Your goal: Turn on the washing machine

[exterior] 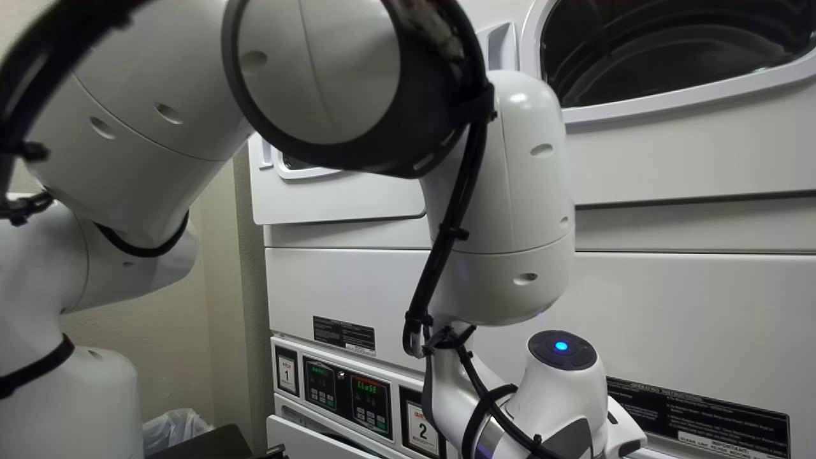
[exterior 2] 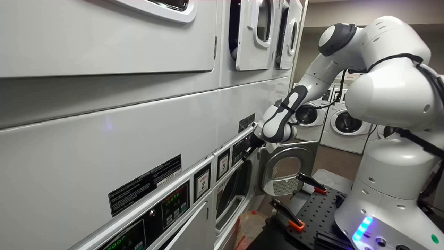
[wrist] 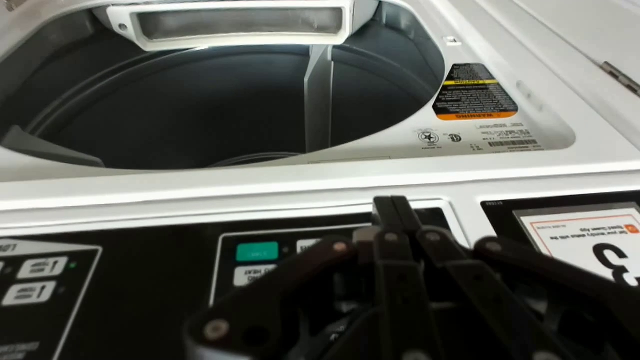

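The washing machine (exterior: 688,299), a large white stacked unit, stands behind the robot arm (exterior: 319,76) in an exterior view, a long black label (exterior: 701,414) across its front. Directly beside the washing machine is a similar white unit (exterior 2: 156,118) whose card (exterior 2: 202,184) reads 2; the washing machine's number card (wrist: 575,235) reads 3. The jaws are closed, their 2 tips together, in front of the washing machine's black control panel (wrist: 140,300), near its green button (wrist: 257,252); whether they touch the panel is unclear. Below that panel is the washing machine's dark drum (wrist: 175,110), its lower door (exterior 2: 301,152) standing wide. Out in front of the washing machine, a black perforated worktop (exterior 2: 317,208) carries 2 clamps (exterior 2: 296,225).
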